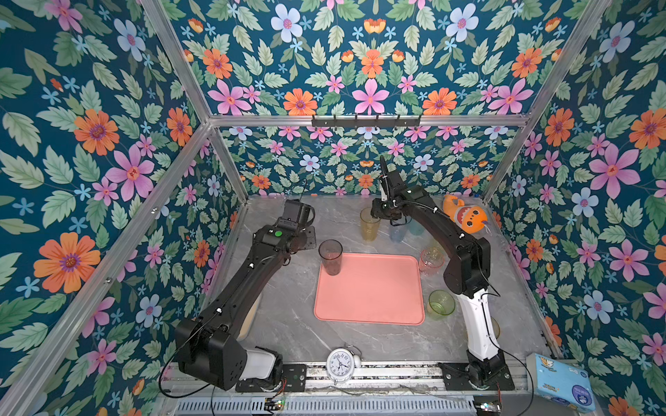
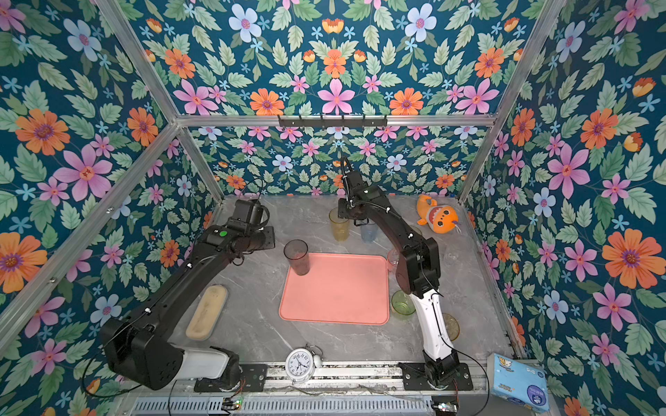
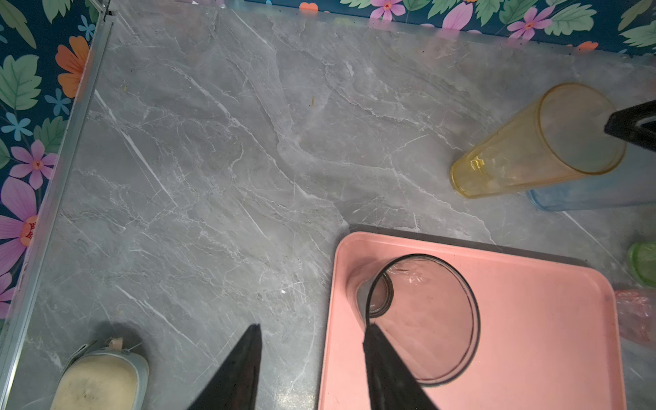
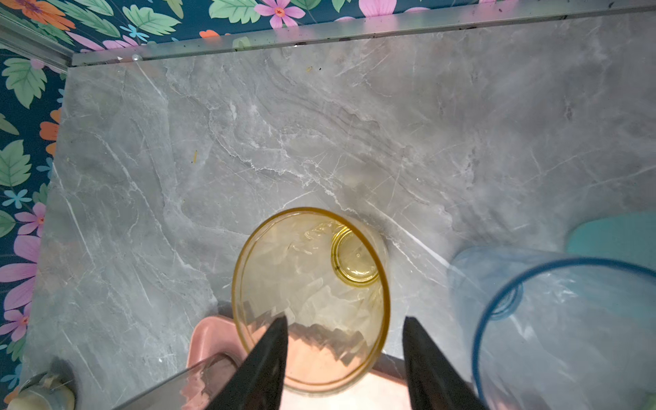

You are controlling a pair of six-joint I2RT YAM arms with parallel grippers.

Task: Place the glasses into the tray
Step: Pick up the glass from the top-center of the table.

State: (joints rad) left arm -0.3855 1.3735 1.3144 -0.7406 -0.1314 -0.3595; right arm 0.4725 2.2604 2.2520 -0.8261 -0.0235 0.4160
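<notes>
1. tray (image 1: 378, 299): salmon-pink, flat, low rim; lies at the centre of the grey marbled worktop (image 1: 288, 324).
2. grey glass (image 1: 330, 257): tall, upright, on the tray's 10 o'clock corner.
3. amber glass (image 1: 370, 223): tall, upright on the worktop, off the tray at 12 o'clock.
4. blue glass (image 1: 396, 234): upright, just beside the amber glass at its 4 o'clock.
5. teal glass (image 4: 617, 234): next past the blue one, mostly hidden by the right arm.
6. pink glass (image 1: 430, 261): short, ribbed, just off the tray at 2 o'clock.
7. green glass (image 1: 441, 304): short, just off the tray at 4 o'clock.
8. left hand (image 3: 312, 326): jaws about half apart, holding nothing, over bare worktop just beside the grey glass.
9. right hand (image 4: 346, 317): jaws apart astride the amber glass's rim, one finger over the mouth and one outside the wall with a gap showing. Whether the inner finger touches cannot be told.
10. Sundries: alarm clock (image 1: 340, 363) at 6 o'clock; orange plush toy (image 1: 465, 216) at 1 o'clock; beige oblong case (image 2: 207, 313) at 8 o'clock.
</notes>
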